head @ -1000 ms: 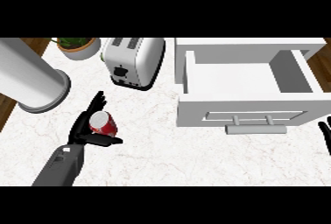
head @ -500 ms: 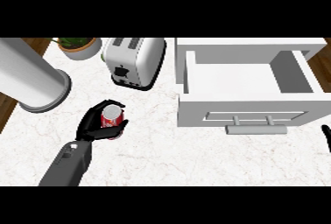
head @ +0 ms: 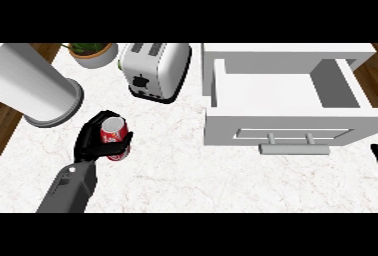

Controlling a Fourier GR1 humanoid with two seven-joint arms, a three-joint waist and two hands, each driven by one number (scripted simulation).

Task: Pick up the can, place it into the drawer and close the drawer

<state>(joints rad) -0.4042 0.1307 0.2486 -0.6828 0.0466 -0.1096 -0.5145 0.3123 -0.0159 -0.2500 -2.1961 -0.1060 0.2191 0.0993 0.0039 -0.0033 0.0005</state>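
The white marbled surface (head: pixel 221 180) runs wide before me, brown wood showing past its left edge. My left hand (head: pixel 94 142) has its fingers curled round the red can (head: pixel 114 141), left of centre, near a big grey cylinder (head: pixel 37 90) and the toaster (head: pixel 155 67). The open drawer (head: pixel 284 95) sits well apart at right. A potted plant (head: pixel 92 52) stands behind. My right hand (head: pixel 374 150) barely shows at the right edge; I cannot tell its state.

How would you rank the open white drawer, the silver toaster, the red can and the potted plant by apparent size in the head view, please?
1. Open white drawer, clearly largest.
2. Silver toaster.
3. Potted plant, though the frame's edge cuts it off, so its rank against the can is unsure.
4. Red can, partly hidden by the left hand curled round it.
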